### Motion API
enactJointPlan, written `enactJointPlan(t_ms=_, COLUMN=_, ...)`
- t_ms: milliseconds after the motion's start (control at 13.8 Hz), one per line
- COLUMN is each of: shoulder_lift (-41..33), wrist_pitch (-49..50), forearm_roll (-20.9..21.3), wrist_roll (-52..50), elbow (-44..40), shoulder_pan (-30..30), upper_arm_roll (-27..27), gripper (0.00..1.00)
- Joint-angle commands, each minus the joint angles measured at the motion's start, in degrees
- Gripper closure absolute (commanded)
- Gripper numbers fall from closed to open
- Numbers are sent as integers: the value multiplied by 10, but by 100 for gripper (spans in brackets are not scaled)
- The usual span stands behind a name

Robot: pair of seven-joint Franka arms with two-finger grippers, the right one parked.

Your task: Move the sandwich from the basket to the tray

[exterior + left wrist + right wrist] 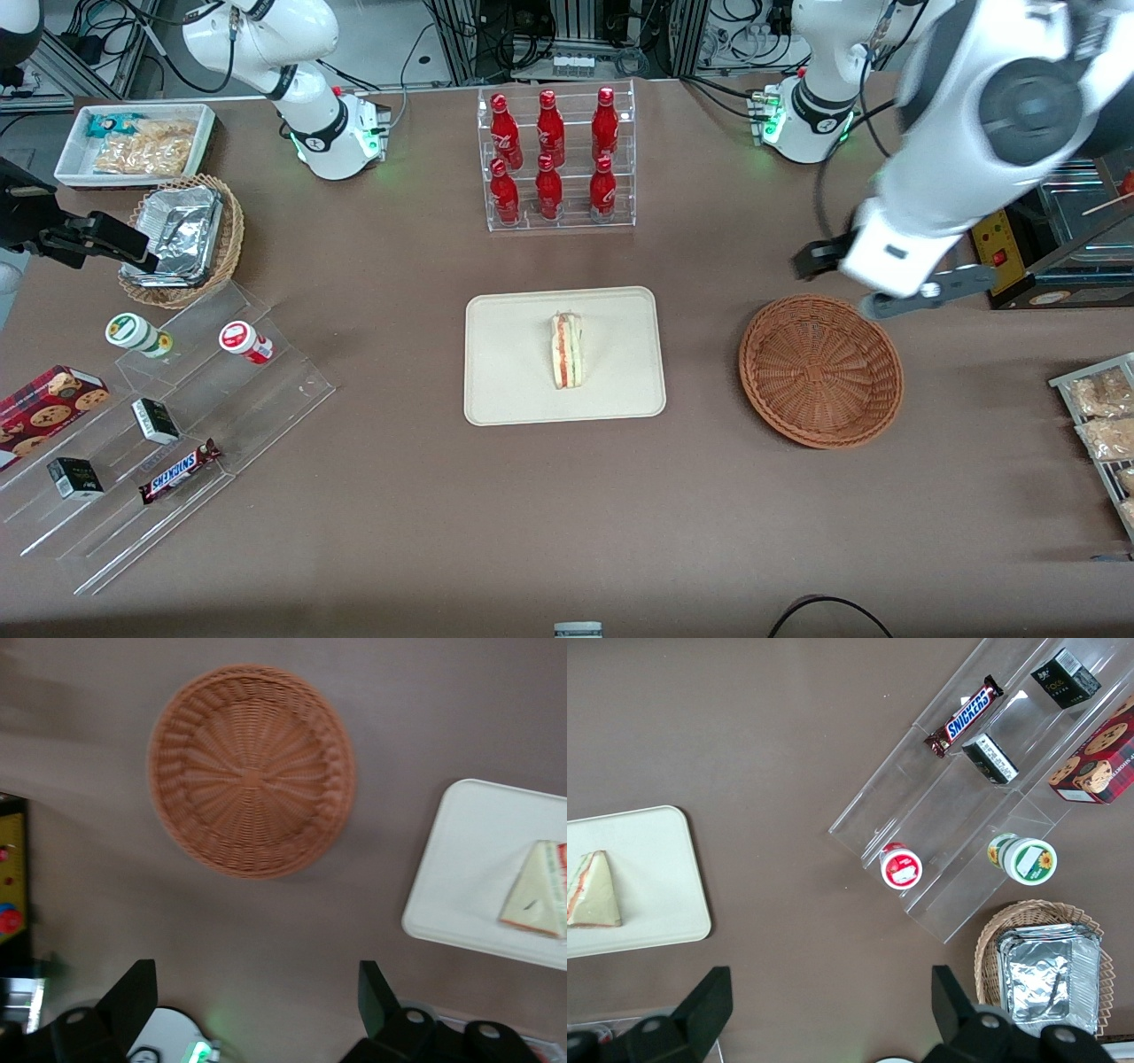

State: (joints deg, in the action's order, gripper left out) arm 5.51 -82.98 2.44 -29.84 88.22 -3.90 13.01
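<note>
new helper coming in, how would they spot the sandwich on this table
Find the clear rack of red bottles; nearer the front camera lies a flat cream rectangular tray. The pale triangular sandwich wedge with red and green filling sits alone on it. The open black hand hovers by the empty reddish-brown wicker basket.

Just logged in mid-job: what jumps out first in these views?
The sandwich lies on the cream tray at the table's middle, and the brown wicker basket beside it, toward the working arm's end, holds nothing. The gripper hangs open high above the table, beside the basket. Farther from the front camera, red bottles fill a clear rack.
</note>
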Motion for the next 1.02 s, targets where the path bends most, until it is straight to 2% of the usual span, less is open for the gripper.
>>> enactJointPlan(t_ms=0, shoulder_lift=-77, wrist_pitch=2, forearm_roll=-9, wrist_roll=75, elbow=76, shoulder_pan=54, upper_arm_roll=7, gripper=0)
enactJointPlan(t_ms=218, shoulder_lift=-95, wrist_pitch=5, forearm_roll=-9, wrist_roll=96, elbow=95, shoulder_pan=68, upper_arm_roll=6, gripper=0)
enactJointPlan(t_ms=436, shoulder_lift=-143, wrist_pitch=1, forearm_roll=-9, wrist_roll=197, elbow=137, shoulder_pan=100, upper_arm_roll=1, gripper=0)
enactJointPlan(t_ms=509, shoulder_lift=-146, wrist_pitch=4, forearm_roll=-9, wrist_roll=227, elbow=138, shoulder_pan=97, upper_arm_roll=-25, gripper=0)
enactJointPlan(t_ms=655, shoulder_lift=-129, wrist_pitch=0, forearm_roll=-11, wrist_roll=242, elbow=106, shoulder_pan=95, upper_arm_roll=-47, gripper=0)
enactJointPlan(t_ms=800, shoulder_lift=-78, wrist_pitch=12, forearm_roll=-11, wrist_roll=243, elbow=40, shoulder_pan=96, upper_arm_roll=-47, gripper=0)
enactJointPlan(t_ms=945, shoulder_lift=-74, wrist_pitch=3, forearm_roll=-3, wrist_roll=249, elbow=36, shoulder_pan=96, upper_arm_roll=-47, gripper=0)
